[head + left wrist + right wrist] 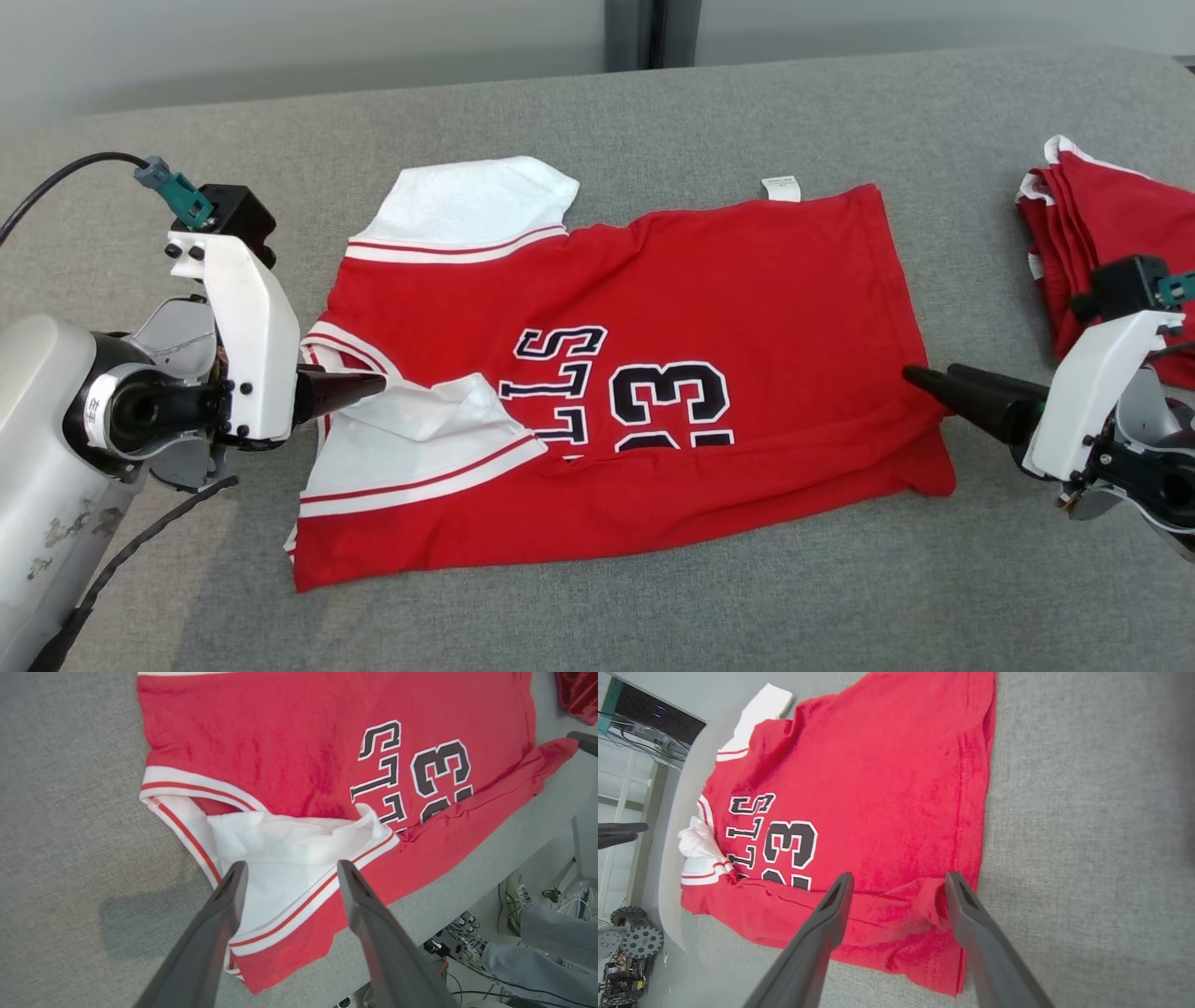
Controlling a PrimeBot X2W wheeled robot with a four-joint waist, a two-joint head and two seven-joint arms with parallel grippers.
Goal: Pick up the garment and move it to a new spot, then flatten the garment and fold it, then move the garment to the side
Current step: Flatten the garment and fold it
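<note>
Head view: the red short-sleeved jersey with white sleeves and black lettering [672, 299] lies mid grey fabric worktop [653, 103], its near long edge already folded over the print. My left gripper [289, 868] gapes above the near sleeve and my right gripper [896, 877] is spread at the hem corner, both empty. I reckon further folds and the move aside, perhaps toward the stacked red garments [1102, 252], remain.

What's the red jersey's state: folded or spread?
Partly folded: red-and-white jersey lies flat, its near edge lapped over, hiding the bottom of the black number.
</note>
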